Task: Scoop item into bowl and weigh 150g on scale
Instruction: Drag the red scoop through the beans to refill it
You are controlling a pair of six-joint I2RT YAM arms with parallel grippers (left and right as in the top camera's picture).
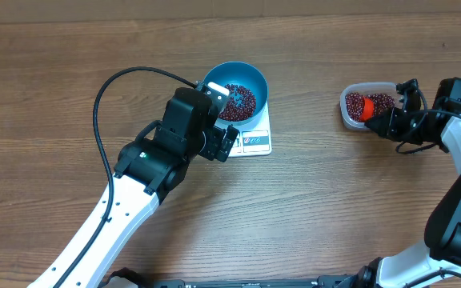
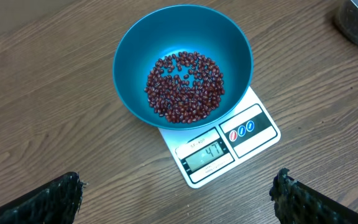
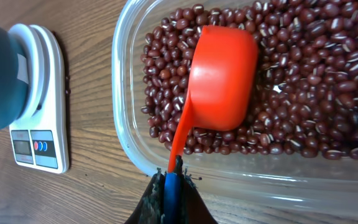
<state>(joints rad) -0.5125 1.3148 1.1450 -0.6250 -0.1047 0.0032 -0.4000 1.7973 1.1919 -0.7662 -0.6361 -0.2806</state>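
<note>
Jaws of the left gripper (image 2: 178, 186) stand wide apart and empty, just in front of the white kitchen scale (image 2: 253, 127). On it, toward the far middle of the table (image 1: 54, 80), sits a blue bowl (image 2: 135, 56) holding red-brown beans (image 2: 185, 87). Near the right edge, the right gripper (image 3: 171, 183) clenches the handle of an orange scoop (image 3: 222, 74) resting on more beans in a clear tub (image 3: 126, 124).

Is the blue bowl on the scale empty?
No, in the left wrist view a patch of red-brown beans covers the bottom of the bowl, which sits on the scale.
</note>
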